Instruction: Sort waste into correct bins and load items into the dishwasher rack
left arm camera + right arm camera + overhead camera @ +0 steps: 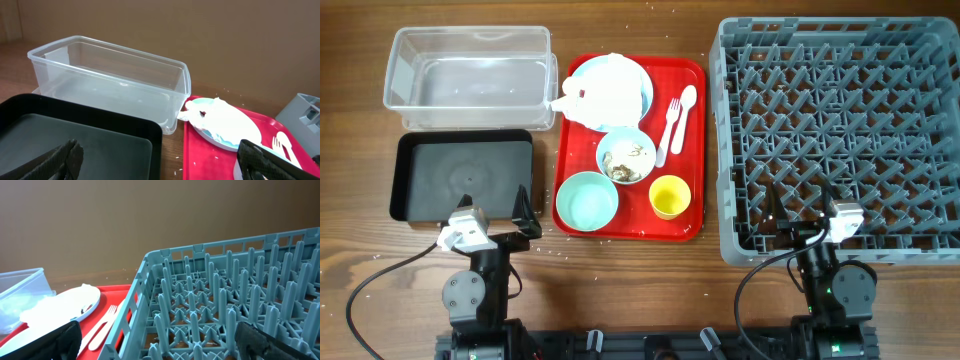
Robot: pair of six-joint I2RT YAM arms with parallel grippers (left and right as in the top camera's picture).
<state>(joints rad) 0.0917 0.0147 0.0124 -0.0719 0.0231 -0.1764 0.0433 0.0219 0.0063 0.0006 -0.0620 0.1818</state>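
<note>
The crumpled white napkin (605, 90) lies on the pale blue plate (645, 85). Brown-and-white scraps (628, 160) sit in the pale blue bowl (605, 150). The mint bowl (587, 200), yellow cup (670, 196), white fork (670, 125) and spoon (686, 100) lie beside them. The clear tub (470, 80) and black tray (460, 175) stand at the left. The grey rack (728, 150) stands at the right with nothing in it. My left gripper (495, 210) is open at the black tray's near edge (160, 162). My right gripper (803, 210) is open over the rack's near edge (160, 340).
The dishes sit on a flat red tray (692, 140) between the bins and the rack. Small white crumbs are scattered on the wooden table (650, 280) around it. The two arm bases stand at the near edge.
</note>
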